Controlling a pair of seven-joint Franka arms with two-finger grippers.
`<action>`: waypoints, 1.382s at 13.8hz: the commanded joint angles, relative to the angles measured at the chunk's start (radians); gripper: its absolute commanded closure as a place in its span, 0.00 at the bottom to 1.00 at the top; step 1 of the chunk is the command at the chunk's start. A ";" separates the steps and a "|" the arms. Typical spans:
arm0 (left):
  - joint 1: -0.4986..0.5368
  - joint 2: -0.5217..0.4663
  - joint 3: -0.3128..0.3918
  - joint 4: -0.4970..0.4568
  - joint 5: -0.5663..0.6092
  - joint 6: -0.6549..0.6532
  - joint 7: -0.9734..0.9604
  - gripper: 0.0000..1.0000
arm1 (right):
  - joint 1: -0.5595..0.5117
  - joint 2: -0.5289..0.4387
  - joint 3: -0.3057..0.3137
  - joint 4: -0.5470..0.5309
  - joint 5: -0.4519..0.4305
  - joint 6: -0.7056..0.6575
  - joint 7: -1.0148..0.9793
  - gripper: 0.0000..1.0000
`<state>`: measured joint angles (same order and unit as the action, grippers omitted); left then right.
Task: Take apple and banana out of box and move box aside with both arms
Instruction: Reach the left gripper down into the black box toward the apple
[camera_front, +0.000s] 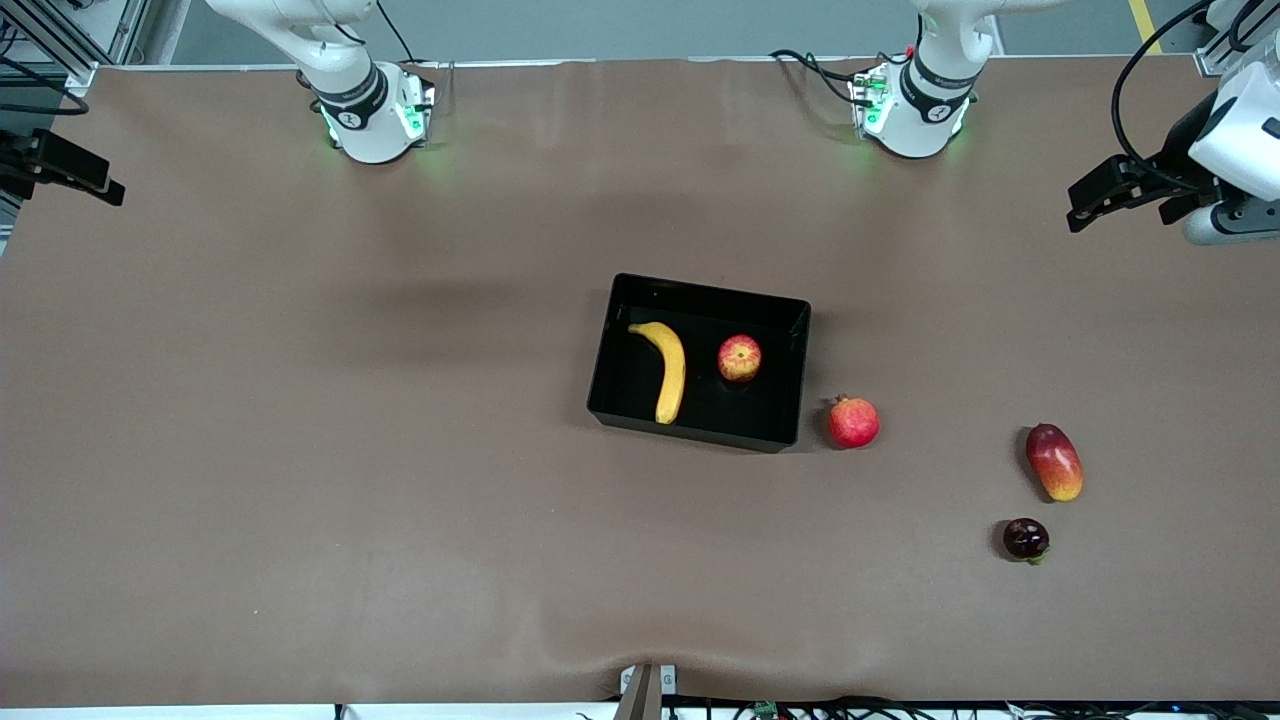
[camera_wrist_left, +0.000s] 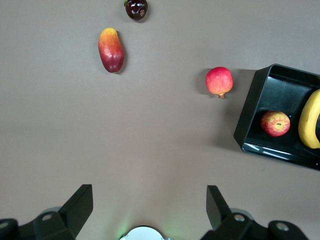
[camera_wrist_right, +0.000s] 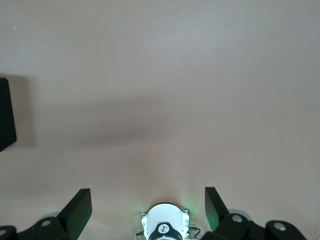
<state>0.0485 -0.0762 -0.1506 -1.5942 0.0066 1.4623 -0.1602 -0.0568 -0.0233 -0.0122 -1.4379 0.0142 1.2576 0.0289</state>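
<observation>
One box (camera_front: 700, 289), one banana (camera_front: 669, 369), one apple (camera_front: 739, 358), one pomegranate (camera_front: 853, 422), one mango (camera_front: 1054, 461), one small dark fruit (camera_front: 1025, 538). Five fruits in all. Two arms, each with one pincer.

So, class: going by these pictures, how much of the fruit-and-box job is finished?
Nothing looks done: the banana and apple lie in the box. Nothing is in hand: the left gripper and right gripper are open, hanging over bare table. Left: lift out both fruits, move the box aside.
</observation>
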 joint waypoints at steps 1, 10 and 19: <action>0.001 0.006 0.000 0.019 -0.016 -0.020 0.005 0.00 | 0.006 -0.014 0.000 0.002 -0.005 -0.012 0.008 0.00; -0.027 0.146 -0.125 0.005 -0.016 -0.011 -0.146 0.00 | 0.006 -0.012 0.000 0.002 -0.005 -0.012 0.006 0.00; -0.148 0.314 -0.218 -0.187 -0.016 0.423 -0.510 0.00 | 0.008 -0.012 0.000 0.002 -0.005 -0.014 0.006 0.00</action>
<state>-0.0640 0.2135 -0.3704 -1.7651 0.0061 1.8330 -0.6007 -0.0560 -0.0232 -0.0108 -1.4375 0.0142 1.2550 0.0288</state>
